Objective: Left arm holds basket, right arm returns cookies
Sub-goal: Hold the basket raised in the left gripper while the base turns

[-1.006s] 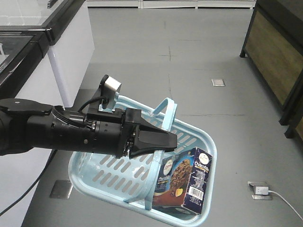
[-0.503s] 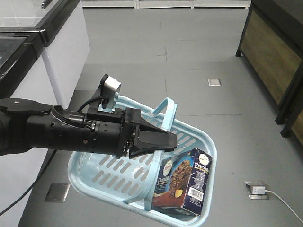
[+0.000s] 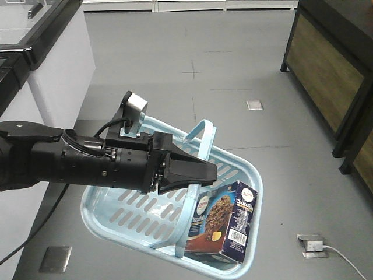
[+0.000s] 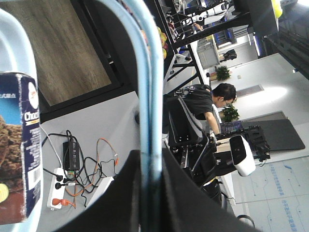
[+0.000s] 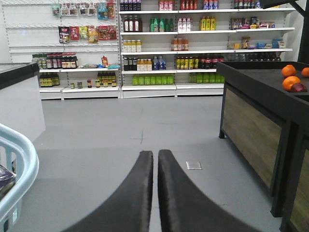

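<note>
The left arm [image 3: 70, 163] reaches in from the left in the front view, with a small silver camera block [image 3: 136, 104] on top of it, and its gripper [image 3: 207, 172] is clamped on a handle [image 3: 187, 213] of the light blue basket [image 3: 88, 209]. The basket hangs tilted above the grey floor [image 3: 245, 70], its slotted side turned toward the camera. The left wrist view shows the same hold up close: the pale blue handle bar [image 4: 149, 96] runs straight down into the two black fingers [image 4: 123, 193], which pinch it from both sides. The cookies [image 3: 224, 224] are inside the basket, at its lower right corner, the dark navy box leaning against the right wall with the cookie picture and white barcode label facing out. In the left wrist view the box [image 4: 19, 145] shows at the left edge, with a power strip and tangled cables [image 4: 63, 179] on the floor beyond it and a person in a black shirt [image 4: 207, 104] farther off. The right gripper [image 5: 155, 157] is out over open floor, its fingers [image 5: 137, 193] pressed together with only a thin seam between them and nothing held. The basket rim [image 5: 21, 159] sits at the left edge of that view, well apart from the fingers. Ahead are store shelves of bottles [image 5: 159, 43], and to the right a dark counter [image 5: 260, 82] carries oranges [image 5: 291, 79].
</note>
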{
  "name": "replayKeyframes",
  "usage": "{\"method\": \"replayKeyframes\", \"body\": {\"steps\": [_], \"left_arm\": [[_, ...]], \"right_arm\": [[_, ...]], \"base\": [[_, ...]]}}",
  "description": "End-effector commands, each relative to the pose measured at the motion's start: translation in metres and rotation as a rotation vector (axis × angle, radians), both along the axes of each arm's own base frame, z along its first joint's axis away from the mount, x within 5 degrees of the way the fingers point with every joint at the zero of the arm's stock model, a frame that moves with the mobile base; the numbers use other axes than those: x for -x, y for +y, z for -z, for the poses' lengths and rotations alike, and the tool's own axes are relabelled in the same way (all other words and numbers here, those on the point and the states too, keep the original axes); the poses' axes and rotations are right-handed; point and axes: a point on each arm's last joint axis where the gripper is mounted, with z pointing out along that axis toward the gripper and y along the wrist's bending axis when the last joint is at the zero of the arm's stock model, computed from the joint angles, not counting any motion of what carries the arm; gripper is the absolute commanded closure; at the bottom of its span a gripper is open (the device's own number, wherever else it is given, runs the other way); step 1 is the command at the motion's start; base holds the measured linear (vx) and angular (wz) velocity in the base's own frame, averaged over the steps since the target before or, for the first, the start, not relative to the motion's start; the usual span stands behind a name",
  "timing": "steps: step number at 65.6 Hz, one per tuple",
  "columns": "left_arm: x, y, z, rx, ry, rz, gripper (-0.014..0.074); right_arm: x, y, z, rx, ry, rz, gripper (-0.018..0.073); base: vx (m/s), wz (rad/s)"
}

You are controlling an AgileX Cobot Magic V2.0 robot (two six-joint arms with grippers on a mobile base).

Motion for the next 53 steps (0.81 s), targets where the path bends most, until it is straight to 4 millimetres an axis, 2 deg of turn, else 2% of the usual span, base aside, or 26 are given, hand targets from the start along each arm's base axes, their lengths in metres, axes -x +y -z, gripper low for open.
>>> {"method": "replayKeyframes", "body": {"steps": [1,26,53], "left_arm": [[0.0058,-0.0005,-0.0332,0.156,-0.033,0.001,0.0600],[0.0058,-0.0005,-0.0332,0.156,-0.033,0.001,0.0600],[0.0058,-0.0005,-0.0332,0.156,-0.033,0.001,0.0600]], "right_arm": [[0.0006,0.0007,-0.0012,0.010,-0.068,-0.008,0.0566],[0.0006,0.0007,-0.0012,0.010,-0.068,-0.008,0.0566],[0.0006,0.0007,-0.0012,0.010,-0.068,-0.008,0.0566]], "base": [[0.20,-0.14],[0.23,-0.18],[0.28,-0.04]]}}
